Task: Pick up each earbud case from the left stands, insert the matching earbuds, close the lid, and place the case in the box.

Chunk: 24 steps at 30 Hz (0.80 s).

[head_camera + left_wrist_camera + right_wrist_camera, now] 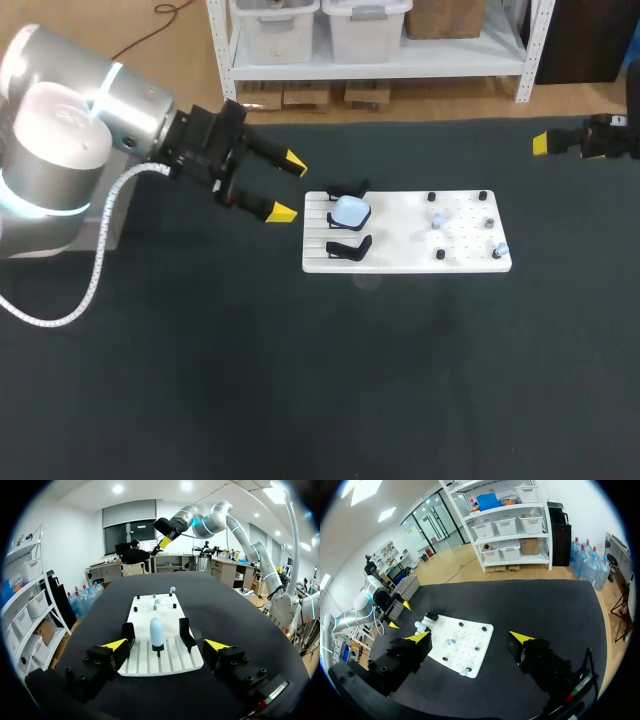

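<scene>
A pale blue earbud case sits closed on the middle black stand at the left end of the white board. The near black stand holds nothing. Small earbuds stand among black pegs on the board's right half. My left gripper hovers open just left of the board, its fingers pointing at the stands. In the left wrist view the case stands ahead of the open left gripper, untouched. My right gripper is far back at the right, well off the board, and open with nothing in it.
The board lies mid-table on a dark cloth. Black pegs stick up from its right half. A white cable loops from my left arm over the table's left side.
</scene>
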Motion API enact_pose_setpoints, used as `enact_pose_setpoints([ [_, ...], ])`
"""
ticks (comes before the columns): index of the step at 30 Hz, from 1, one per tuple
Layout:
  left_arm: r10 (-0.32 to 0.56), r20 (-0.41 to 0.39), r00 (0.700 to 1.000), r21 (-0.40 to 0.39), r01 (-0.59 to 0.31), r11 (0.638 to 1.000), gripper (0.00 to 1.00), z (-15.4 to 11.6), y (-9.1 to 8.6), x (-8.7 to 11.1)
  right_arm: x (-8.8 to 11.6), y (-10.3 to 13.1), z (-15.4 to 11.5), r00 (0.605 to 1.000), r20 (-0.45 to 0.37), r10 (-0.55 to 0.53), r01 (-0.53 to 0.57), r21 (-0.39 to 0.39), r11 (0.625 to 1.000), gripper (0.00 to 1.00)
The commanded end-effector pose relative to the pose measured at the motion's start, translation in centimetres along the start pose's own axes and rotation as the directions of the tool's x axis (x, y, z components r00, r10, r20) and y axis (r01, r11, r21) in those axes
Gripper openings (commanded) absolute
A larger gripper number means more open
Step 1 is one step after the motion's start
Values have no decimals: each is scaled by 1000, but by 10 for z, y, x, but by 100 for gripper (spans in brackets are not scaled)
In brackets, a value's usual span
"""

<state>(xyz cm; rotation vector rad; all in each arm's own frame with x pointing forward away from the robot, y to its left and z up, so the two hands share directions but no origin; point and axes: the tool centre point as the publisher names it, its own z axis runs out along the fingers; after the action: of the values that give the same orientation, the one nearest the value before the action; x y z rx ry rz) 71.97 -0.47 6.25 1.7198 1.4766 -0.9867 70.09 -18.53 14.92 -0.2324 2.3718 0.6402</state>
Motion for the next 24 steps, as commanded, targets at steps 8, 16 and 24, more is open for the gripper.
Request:
enact_pose_setpoints([
  [8, -50, 0, 999, 31, 50, 998, 95, 22, 7, 12, 0, 0, 0, 1000, 0, 0, 0, 0, 1000, 100],
  [16, -67, 8, 998, 34, 66, 997, 93, 29, 7, 12, 0, 0, 0, 1000, 0, 0, 0, 0, 1000, 100],
  [24, -74, 23, 997, 40, 73, 997, 90, 41, 6, 7, 0, 0, 0, 1000, 0, 0, 0, 0, 1000, 100],
])
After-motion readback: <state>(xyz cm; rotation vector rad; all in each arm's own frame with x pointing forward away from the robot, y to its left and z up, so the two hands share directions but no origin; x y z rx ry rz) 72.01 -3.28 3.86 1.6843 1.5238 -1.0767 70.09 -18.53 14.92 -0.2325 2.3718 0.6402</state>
